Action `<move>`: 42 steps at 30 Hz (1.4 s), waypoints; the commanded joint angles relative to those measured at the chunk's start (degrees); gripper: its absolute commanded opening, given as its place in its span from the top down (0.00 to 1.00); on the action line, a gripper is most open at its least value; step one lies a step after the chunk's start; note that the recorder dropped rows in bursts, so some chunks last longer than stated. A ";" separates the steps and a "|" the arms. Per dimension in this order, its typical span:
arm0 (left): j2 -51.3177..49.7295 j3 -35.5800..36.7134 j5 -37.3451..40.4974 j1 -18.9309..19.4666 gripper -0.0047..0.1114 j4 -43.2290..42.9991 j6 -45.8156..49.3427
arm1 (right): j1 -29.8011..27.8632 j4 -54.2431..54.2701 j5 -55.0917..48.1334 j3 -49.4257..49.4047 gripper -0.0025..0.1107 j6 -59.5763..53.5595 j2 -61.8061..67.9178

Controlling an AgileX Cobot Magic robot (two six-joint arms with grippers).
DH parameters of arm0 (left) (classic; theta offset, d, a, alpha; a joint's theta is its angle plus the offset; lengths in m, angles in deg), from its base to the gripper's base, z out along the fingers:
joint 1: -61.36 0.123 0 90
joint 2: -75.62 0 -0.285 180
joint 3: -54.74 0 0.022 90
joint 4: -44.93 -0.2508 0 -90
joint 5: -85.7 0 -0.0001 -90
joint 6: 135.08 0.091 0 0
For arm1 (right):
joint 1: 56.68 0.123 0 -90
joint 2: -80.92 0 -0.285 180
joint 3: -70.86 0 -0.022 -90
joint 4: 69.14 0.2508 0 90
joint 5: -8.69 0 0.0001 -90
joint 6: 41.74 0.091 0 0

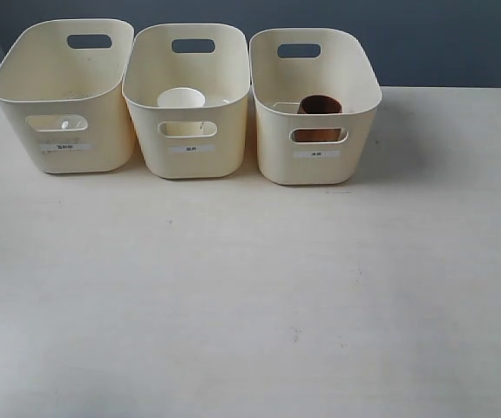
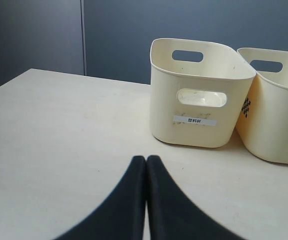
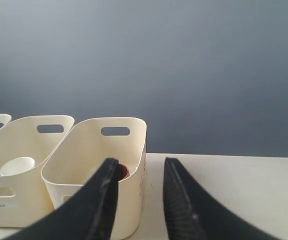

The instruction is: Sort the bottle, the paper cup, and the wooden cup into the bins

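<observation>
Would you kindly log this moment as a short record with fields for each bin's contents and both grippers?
Left bin: bottle only faintly visible through the handle cut-out
Middle bin: paper cup, upright
Right bin: wooden cup, upright
Table: pale, bins in a row at the far edge
Left gripper: shut, empty
Right gripper: open, empty

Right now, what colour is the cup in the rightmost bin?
Dark reddish-brown: the wooden cup, clearest in the exterior view.
</observation>
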 commanded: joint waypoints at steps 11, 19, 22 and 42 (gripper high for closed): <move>0.29 0.11 -0.40 -0.20 0.96 -0.07 -0.08 | -1.60 0.33 0.68 -0.37 0.70 0.06 -2.97; 0.29 0.11 -0.40 -0.20 0.96 -0.07 -0.08 | -10.15 0.33 4.28 -0.37 0.70 0.06 -15.00; 0.29 0.11 -0.40 -0.20 0.96 -0.07 -0.08 | -13.13 -0.17 4.28 -0.37 0.70 0.06 -18.70; 0.29 0.11 -0.40 -0.20 0.96 -0.07 -0.08 | -32.14 6.28 9.27 -7.40 0.70 0.03 -32.00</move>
